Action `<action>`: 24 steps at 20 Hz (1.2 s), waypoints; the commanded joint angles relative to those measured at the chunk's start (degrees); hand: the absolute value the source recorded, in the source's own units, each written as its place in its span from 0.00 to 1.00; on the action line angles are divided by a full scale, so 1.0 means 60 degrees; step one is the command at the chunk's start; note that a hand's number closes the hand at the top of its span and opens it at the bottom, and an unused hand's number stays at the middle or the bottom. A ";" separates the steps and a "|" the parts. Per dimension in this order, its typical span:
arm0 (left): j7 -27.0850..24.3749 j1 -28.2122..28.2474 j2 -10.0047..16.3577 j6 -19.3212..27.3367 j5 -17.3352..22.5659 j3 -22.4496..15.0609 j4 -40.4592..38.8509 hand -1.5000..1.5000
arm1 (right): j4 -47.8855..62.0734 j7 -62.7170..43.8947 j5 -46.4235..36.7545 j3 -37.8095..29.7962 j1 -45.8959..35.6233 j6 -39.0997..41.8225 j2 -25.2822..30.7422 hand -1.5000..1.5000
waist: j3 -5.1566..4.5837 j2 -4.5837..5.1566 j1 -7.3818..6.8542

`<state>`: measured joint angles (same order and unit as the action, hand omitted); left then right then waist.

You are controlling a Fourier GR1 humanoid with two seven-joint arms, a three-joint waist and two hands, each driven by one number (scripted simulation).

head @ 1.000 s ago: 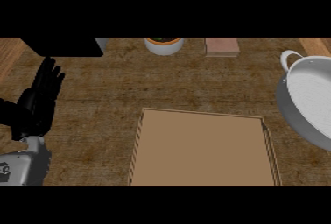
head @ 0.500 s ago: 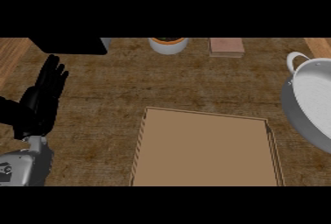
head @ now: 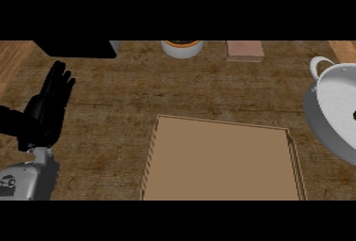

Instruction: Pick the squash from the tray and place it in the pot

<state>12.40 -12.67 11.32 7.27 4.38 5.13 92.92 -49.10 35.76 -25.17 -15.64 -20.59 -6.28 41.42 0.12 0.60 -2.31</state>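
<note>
Squash is nowhere to be seen on the brown tray [head: 222, 164] at the counter's near centre. The white pot [head: 332, 110] sits at right, partly cut off. The left hand [head: 47, 110] rests at left, fingers straight and released, holding nothing; the right hand is out of view. Any reach would best wait until the squash is located.

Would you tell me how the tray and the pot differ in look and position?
The tray is rectangular, tan and shallow; the pot is round, grey outside, white inside, with a loop handle. The tray lies at the view's middle; the pot is cut off by the right edge. Both rest on the counter.
</note>
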 commanded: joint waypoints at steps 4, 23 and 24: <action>0.0120 -0.0282 -0.0163 0.0159 -0.0181 -0.0121 -0.0245 0.50 | 0.3140 0.0404 -0.0352 0.0477 -0.1743 0.1157 -0.0357 0.00 | 0.0006 0.0021 0.0030; 0.0024 -0.0204 -0.0147 0.0000 0.0022 0.0094 -0.0240 0.50 | 0.6240 0.2124 0.2549 -0.2023 -0.2691 0.6671 0.1745 0.00 | 0.0044 0.0089 0.0054; 0.0171 -0.0257 0.0095 -0.0081 0.0071 0.0227 0.0033 0.50 | 0.6369 0.1924 0.2637 -0.2107 -0.2699 0.6743 0.1851 0.00 | 0.0047 0.0075 0.0005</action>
<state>12.68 -13.79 11.13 7.28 4.13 5.77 92.26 -13.64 43.92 -11.05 -26.51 -37.42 25.14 48.53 0.33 0.97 -2.06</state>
